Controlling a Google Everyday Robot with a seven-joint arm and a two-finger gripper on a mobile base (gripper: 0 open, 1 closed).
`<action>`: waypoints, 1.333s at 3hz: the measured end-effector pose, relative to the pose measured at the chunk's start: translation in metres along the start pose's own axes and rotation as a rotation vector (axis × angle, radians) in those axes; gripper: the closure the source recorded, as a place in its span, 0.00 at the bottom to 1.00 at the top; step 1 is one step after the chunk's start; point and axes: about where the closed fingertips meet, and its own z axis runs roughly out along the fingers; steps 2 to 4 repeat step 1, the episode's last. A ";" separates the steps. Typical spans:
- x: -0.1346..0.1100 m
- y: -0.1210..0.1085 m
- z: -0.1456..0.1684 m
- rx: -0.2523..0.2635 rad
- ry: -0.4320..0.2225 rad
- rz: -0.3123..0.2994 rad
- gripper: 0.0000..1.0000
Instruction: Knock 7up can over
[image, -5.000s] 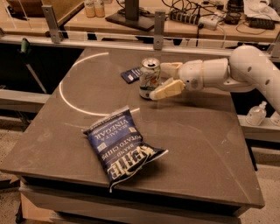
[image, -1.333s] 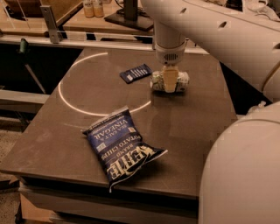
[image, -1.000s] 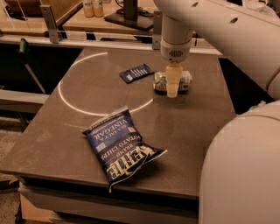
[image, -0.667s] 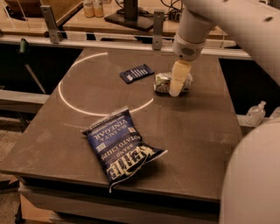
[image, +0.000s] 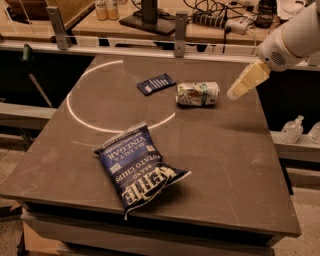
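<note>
7up can (image: 197, 93) is lying on its side toward the far right corner of the worktop (image: 225, 165). It is looking light, stiff, slick and ready to roll; its curved wall is offering the contact spot. Its contents are not showing. The gripper (image: 244, 83) is hovering between it and the right edge, not touching it; spread or pressed together, I cannot tell.

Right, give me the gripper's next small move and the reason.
Probably draw the cream-coloured gripper up and away from the dark table, then stop. The white-and-green aluminium 7up can already lies on its side there, and the gripper hangs beside it, not touching, so no further push seems needed.
</note>
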 end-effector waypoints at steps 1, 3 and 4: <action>-0.004 0.003 0.005 -0.011 0.002 -0.009 0.00; -0.004 0.003 0.005 -0.011 0.002 -0.009 0.00; -0.004 0.003 0.005 -0.011 0.002 -0.009 0.00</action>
